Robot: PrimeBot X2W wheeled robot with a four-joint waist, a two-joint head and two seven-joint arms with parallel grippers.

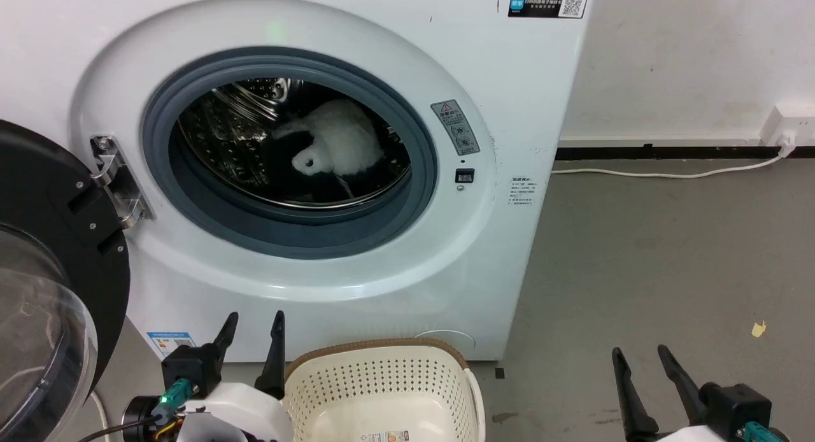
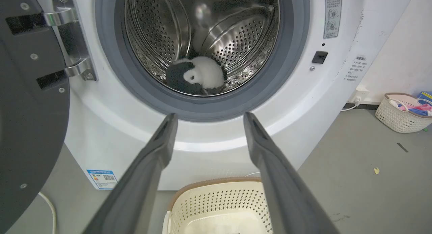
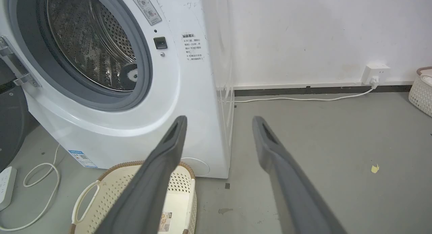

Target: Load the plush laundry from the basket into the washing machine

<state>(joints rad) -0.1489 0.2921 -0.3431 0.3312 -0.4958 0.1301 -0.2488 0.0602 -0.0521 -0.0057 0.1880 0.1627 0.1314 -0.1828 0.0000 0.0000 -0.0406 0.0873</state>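
Fluffy black-and-white plush toy (image 1: 337, 142) is lying inside the white front-loading washer (image 1: 509, 79) at twelve o'clock, so left hand (image 1: 255, 317) and right hand (image 1: 639, 351) are hanging spread apart, empty.

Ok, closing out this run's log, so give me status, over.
Left gripper open, empty; right gripper open, empty. Plush laundry inside washing machine; none seen in basket. Door open, nothing blocking.

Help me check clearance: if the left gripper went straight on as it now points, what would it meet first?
Probably the washing machine, at the lower edge of its grey gasket, rather than the open drum. The left gripper aims there with open jaws; depth is unclear.
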